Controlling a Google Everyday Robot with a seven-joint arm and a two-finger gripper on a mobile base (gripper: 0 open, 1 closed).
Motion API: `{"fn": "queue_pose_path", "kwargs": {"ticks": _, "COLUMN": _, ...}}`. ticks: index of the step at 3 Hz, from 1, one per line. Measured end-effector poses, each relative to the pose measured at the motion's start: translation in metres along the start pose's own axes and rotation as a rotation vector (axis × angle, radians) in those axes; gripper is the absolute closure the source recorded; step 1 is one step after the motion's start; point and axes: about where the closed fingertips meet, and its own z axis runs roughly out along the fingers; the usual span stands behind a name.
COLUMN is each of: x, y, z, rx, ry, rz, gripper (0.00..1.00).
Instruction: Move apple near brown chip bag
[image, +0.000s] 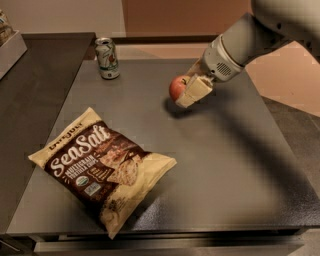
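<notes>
Far left of the brown chip bag (102, 167), at the edge of view: a pale box (10, 47), cut off by the frame, its contents too blurred to name.
Brown chip bag: lies flat on the dark table (225, 165) at the near left. Dark brown front, cream edges, white "Sea Salt" lettering. The small print is hard to read.
Bag's long axis: runs on a diagonal, top seam toward the far left, bottom seam toward the near right. The lettering climbs to the right.
Beyond the bag: a green-and-white can (108, 58) stands upright near the table's far edge, well apart from the bag.
Apple (176, 86): beyond and to the right of the bag, well apart from it. It is round and red with a lighter patch on top. Its right side is hidden by a finger and the stem cannot be made out. A shadow lies on the table just below it, and it looks raised off the surface.
Gripper (186, 92): right of the bag's far corner, clamped on the apple, with one cream finger (194, 90) across its front.
Arm (250, 35): slants up to the right, cut off by the frame.
</notes>
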Motion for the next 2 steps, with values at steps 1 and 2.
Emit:
{"fn": "queue_pose_path", "kwargs": {"ticks": 1, "x": -0.014, "y": 0.036, "z": 0.022, "rx": -0.077, "ry": 0.006, "rz": -0.100, "gripper": 1.00}}
{"fn": "queue_pose_path", "kwargs": {"ticks": 2, "x": -0.023, "y": 0.062, "z": 0.041, "rx": -0.139, "ry": 0.017, "rz": -0.169, "gripper": 1.00}}
